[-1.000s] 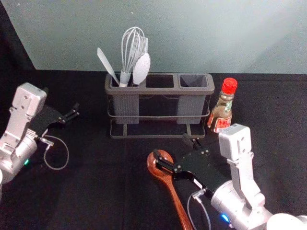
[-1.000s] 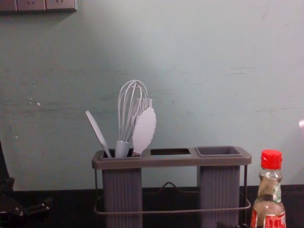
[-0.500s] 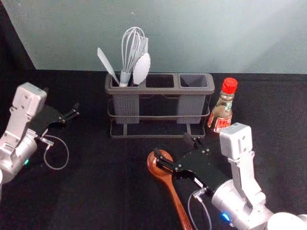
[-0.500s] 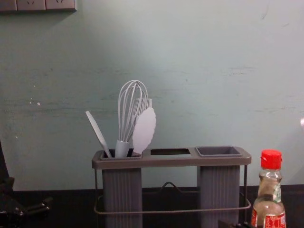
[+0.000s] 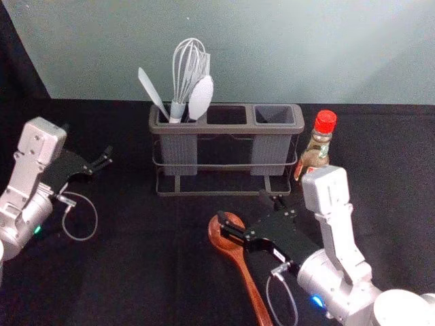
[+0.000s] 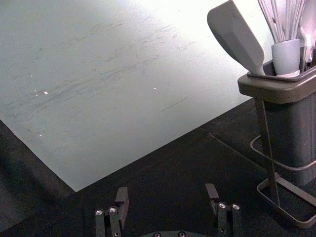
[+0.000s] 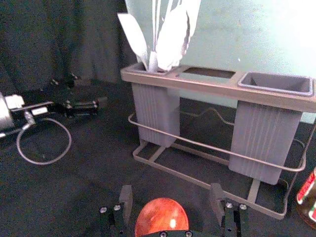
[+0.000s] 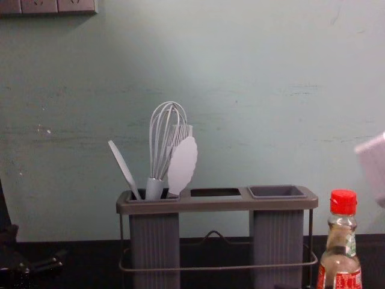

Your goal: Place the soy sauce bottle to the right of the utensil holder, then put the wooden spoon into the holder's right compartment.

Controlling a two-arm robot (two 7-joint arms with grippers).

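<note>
Here, in the head view, a wooden spoon (image 5: 250, 278) lies on a black-covered table (image 5: 149, 258), its bowl toward a grey utensil holder (image 5: 228, 129) and its handle running back toward me. My right hand (image 5: 245, 207) is at the bowl end, one finger overlapping the bowl from this angle. The soy sauce bottle (image 5: 318, 146) stands upright just beside the holder, to its right, so I judge that part done. My left hand (image 5: 87, 139) is idle, left of the holder.

In the left wrist view, that idle hand is open, nothing between its fingers.

In the right wrist view, my right hand is open, with the rounded red-brown bowl between its fingers; I cannot tell how high they are above the table. I should centre on the spoon, get low enough for the pads to meet its sides, close evenly, and test the grip with a small lift. The smooth, curved bowl could slip or swivel; nearer the neck may hold better.

In the chest view, pale utensils fill the left compartment (image 8: 155, 241); the right compartment (image 8: 278, 241) is open-topped. I should lift high, turn the handle downward over it, and keep my forearm off the bottle.
</note>
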